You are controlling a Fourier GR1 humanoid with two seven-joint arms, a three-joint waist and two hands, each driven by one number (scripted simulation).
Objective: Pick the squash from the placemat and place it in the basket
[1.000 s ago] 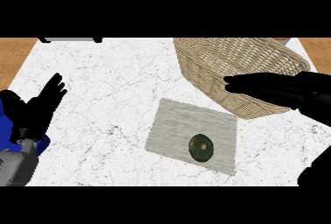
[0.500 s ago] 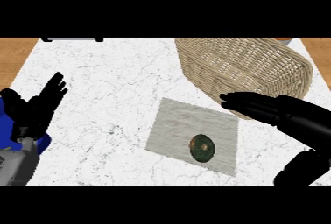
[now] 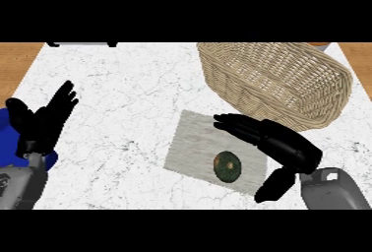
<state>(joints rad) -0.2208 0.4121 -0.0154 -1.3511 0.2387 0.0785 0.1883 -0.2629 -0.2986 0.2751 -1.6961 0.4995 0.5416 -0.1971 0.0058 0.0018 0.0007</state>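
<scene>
Right hand hovers over the placemat's upper right part, fingers stretched wide toward ten o'clock and thumb hanging down at the mat's lower right corner, holding nothing. Its grey forearm enters from five o'clock.

At about six o'clock from the fingertips, the squash lies on the pale grey placemat, a dark green round shape with a lighter ring, just beside the palm; whether the hand touches it cannot be told from this angle. The mat lies tilted on the white marbled counter, near the middle of the view.

At one o'clock from the squash stands the woven basket, its near wall just beyond the back of the right hand.

Far off at nine o'clock, the left hand rests open by the counter's left edge, fingers pointing up, well apart from mat and basket.
</scene>
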